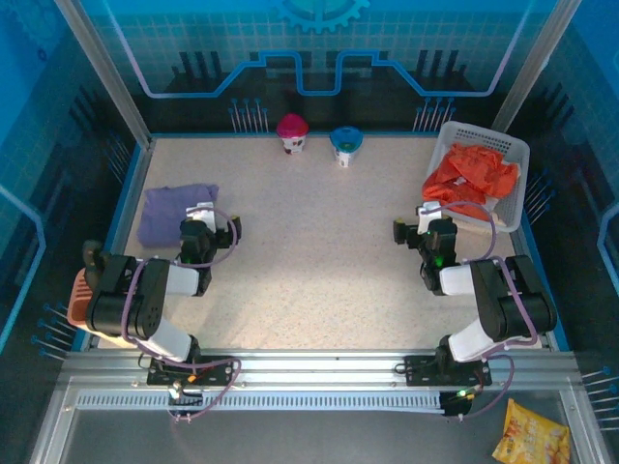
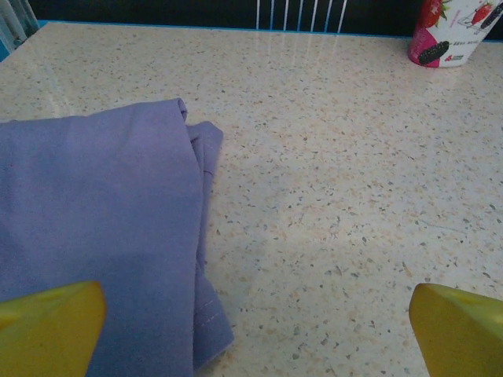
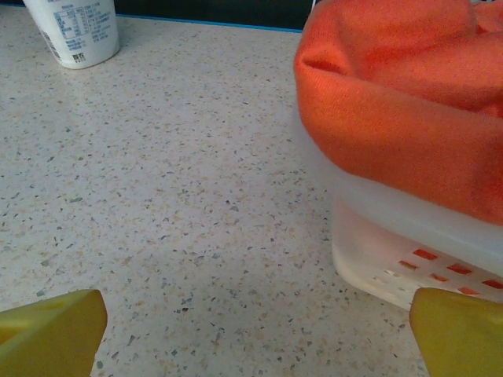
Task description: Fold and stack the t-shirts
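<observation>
A folded lavender-purple t-shirt [image 1: 172,213] lies flat at the table's left side; in the left wrist view the same t-shirt [image 2: 94,228] spreads across the left half, its folded edge between the jaws. My left gripper [image 1: 205,220] hovers at its right edge, open and empty, yellow fingertips [image 2: 51,326] wide apart. Orange-red t-shirts [image 1: 469,176] are heaped in the white basket [image 1: 513,203] at the right, the cloth [image 3: 409,94] bulging over the rim. Just left of the basket's near corner, my right gripper [image 1: 426,217] stands open with bare table between its fingers.
A pink-lidded cup [image 1: 292,133] and a blue-lidded cup [image 1: 345,144] stand at the back centre. A yellow snack bag [image 1: 530,435] lies off the table at the lower right. An orange object [image 1: 79,295] sits by the left arm's base. Blue walls enclose the table.
</observation>
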